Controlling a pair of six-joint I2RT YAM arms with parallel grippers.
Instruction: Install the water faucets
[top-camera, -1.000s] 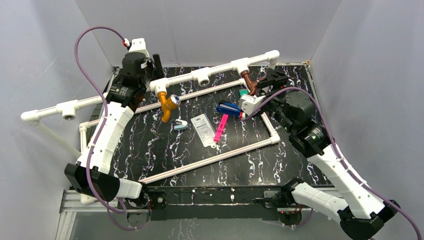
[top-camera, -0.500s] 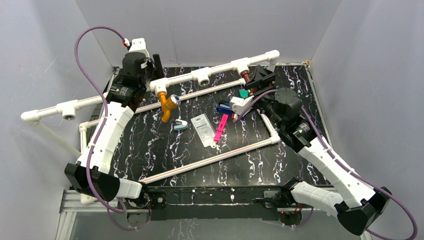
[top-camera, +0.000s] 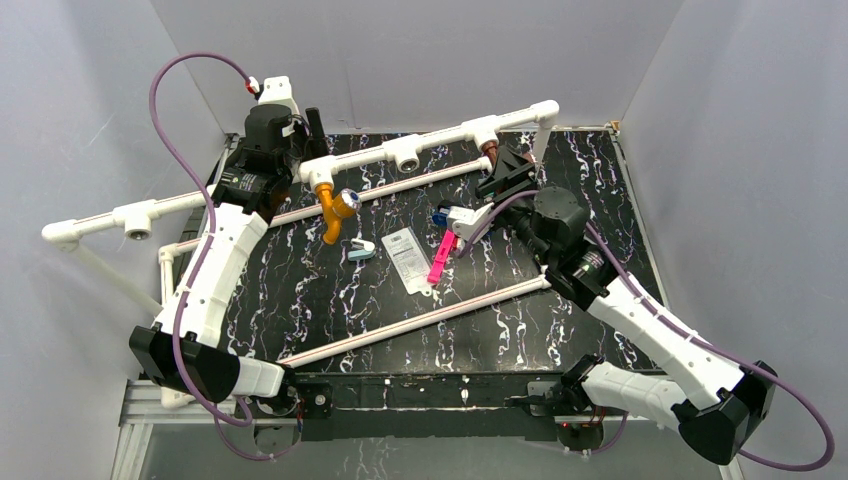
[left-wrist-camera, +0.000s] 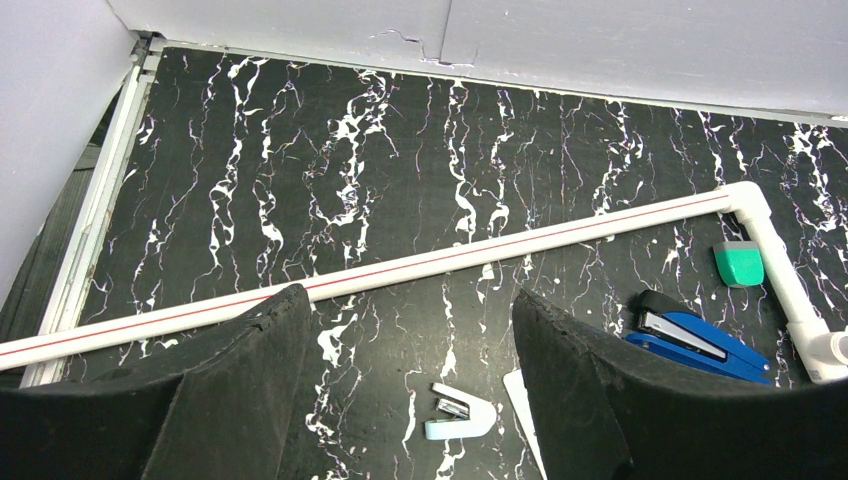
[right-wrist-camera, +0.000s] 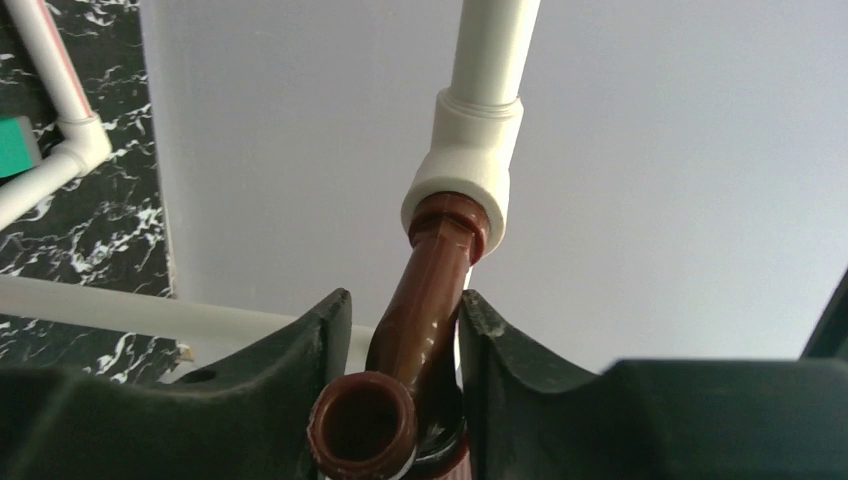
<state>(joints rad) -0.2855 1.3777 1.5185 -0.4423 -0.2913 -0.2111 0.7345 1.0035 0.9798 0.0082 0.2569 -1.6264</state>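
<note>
**Top external view.** The orange faucet (top-camera: 331, 208) hangs from its tee near the middle of the raised pipe rail (top-camera: 440, 140), and I judge it fitted. The brown faucet (top-camera: 491, 152) sits under the white tee (top-camera: 486, 130) farther right, with my right gripper (top-camera: 503, 168) brought up against it. The left gripper (top-camera: 312, 125) stands by the rail's middle, near the orange faucet, holding nothing.

**Left wrist view.** The jaws stand wide apart and empty over the marbled table (left-wrist-camera: 330, 150). Below them lie a thin pipe (left-wrist-camera: 500, 250) and a blue stapler (left-wrist-camera: 700, 345).

**Right wrist view.** The brown faucet's collar is entered in the tee's socket, and its spout runs down between my fingers (right-wrist-camera: 290, 400). One pad lies at the spout, and a sliver of gap shows on the other side. I cannot tell whether the grip is firm yet.

**Step in hand (my judgement).** I am seating the second faucet. The next move calls for a full clamp on the spout. After that comes a turn about the socket's axis, kept square so that the rail is not levered sideways.
</note>
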